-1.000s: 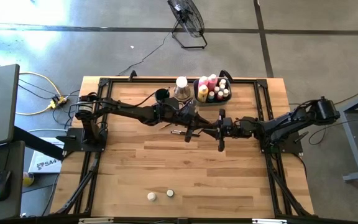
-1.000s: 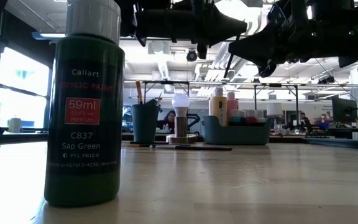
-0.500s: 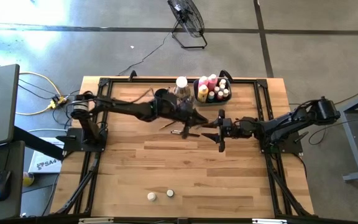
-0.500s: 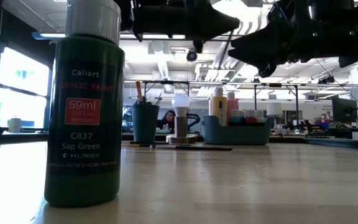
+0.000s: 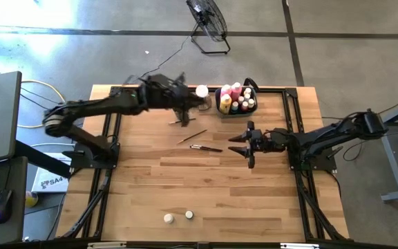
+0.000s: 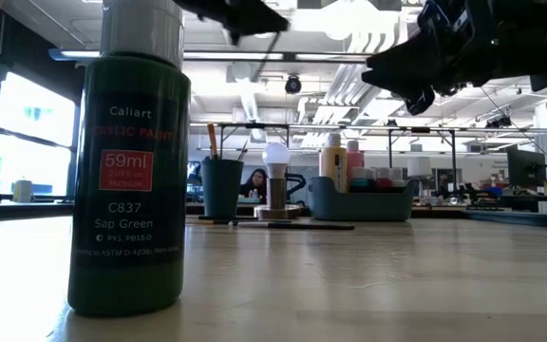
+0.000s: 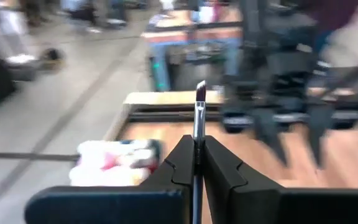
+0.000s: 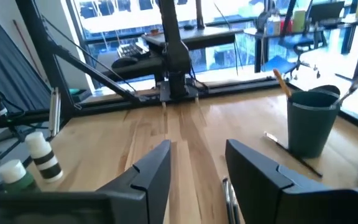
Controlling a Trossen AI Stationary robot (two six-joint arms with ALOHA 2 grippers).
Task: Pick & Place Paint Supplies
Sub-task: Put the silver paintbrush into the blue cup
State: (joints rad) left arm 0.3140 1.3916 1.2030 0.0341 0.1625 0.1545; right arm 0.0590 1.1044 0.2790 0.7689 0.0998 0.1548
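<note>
My left gripper [image 5: 184, 113] hangs high over the table's far side, left of the grey-blue bin [image 5: 253, 105], shut on a thin dark brush [image 7: 199, 99]. The bin holds pink and yellow bottles [image 5: 231, 93]. Two more brushes [image 5: 193, 136] [image 5: 206, 147] lie flat on the wood mid-table. My right gripper [image 5: 243, 146] hovers open just right of them, holding nothing. A teal cup [image 8: 312, 127] with brushes in it stands on the table. Two small pots [image 5: 168, 218] [image 5: 188, 215] sit near the front edge. A green paint bottle [image 6: 131, 161] stands right before the low camera. My left gripper pinches the brush's shaft [image 7: 196, 138] between its two shut fingers [image 7: 180, 163]. The brush runs along the fingers, its bristle end [image 7: 200, 92] sticking out past the fingertips. It is lifted clear of the table.
A white bulb-shaped object [image 5: 202, 90] stands left of the bin. Black frame rails [image 5: 106, 173] run along the table's left, right and far edges. Bare wood lies between the loose brushes and the two pots.
My left gripper has risen and swung from mid-table, close to the right gripper, toward the table's far left, carrying the brush up with it. The two brushes on the table have stayed put.
</note>
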